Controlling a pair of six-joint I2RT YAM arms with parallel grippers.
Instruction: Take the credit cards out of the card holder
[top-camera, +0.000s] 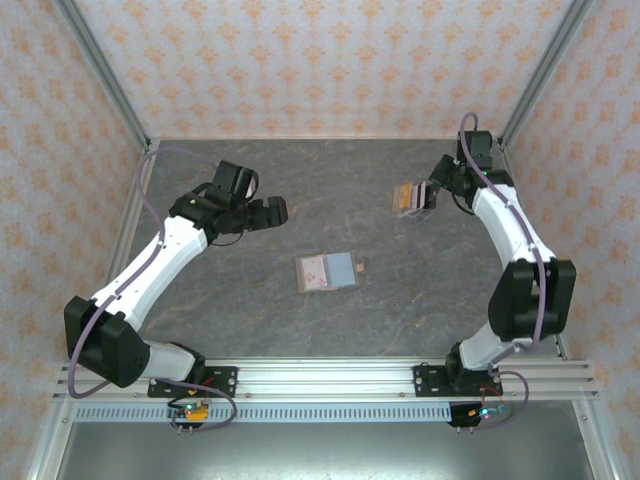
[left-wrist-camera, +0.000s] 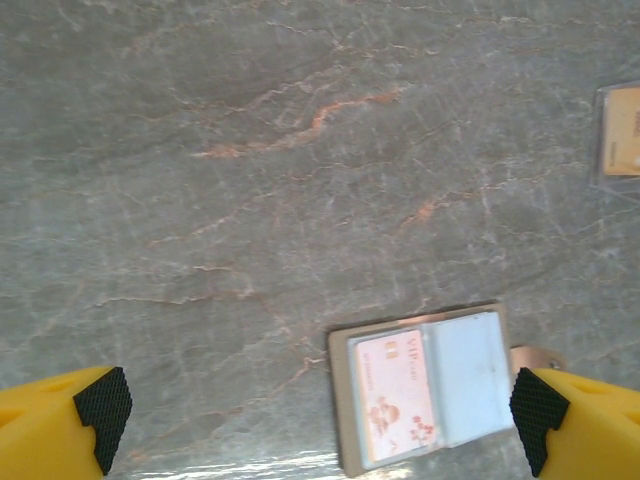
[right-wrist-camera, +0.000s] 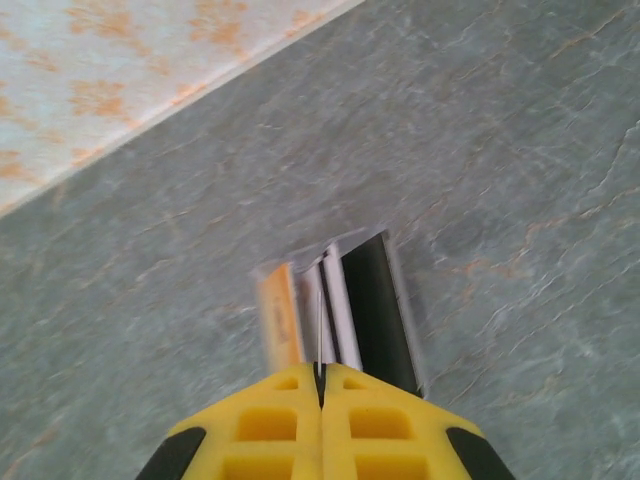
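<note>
The card holder lies open and flat at the table's middle. A pink card sits in its left panel, the right grey-blue panel looks bare, and a small tan tab sticks out on its right. My left gripper hovers up and left of it, open and empty; its fingertips frame the holder in the left wrist view. At the back right, my right gripper is shut on a thin credit card seen edge-on, just above a small pile of cards.
The pile under the right gripper holds an orange card, a white one and a black one, in a clear plastic box on the grey stone-patterned table. Papered walls and metal posts close off the back and sides.
</note>
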